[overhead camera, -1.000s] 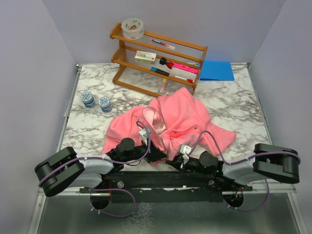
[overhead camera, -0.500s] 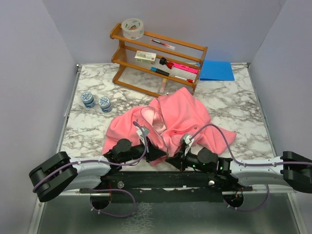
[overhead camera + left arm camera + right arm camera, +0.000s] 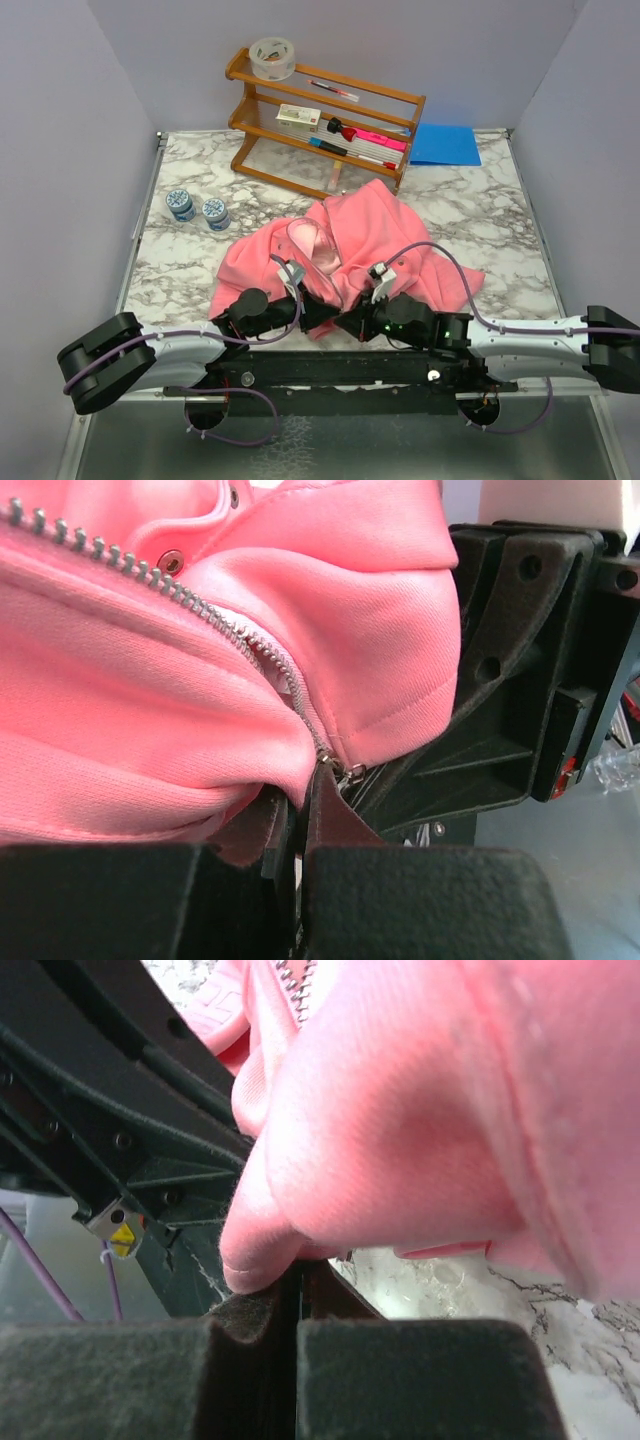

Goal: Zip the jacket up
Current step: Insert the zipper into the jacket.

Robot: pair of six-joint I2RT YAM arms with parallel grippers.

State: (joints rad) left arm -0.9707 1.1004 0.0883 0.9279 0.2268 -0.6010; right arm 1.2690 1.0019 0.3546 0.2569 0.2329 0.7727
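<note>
The pink jacket lies crumpled on the marble table, its bottom hem at the near edge. My left gripper is shut on that hem; in the left wrist view the gripper pinches pink fabric right beside the lower end of the zipper teeth, with the small metal end piece just above the fingertips. My right gripper sits close to the right of it, and in the right wrist view that gripper is shut on a fold of the jacket. Both grippers nearly touch.
A wooden rack with pens and a box stands at the back, a tape roll on its top. A blue folder lies back right. Two small jars stand at the left.
The right gripper has risen a little and turned, staying beside the left gripper. The left gripper has shifted slightly. Both stay shut on the jacket.
</note>
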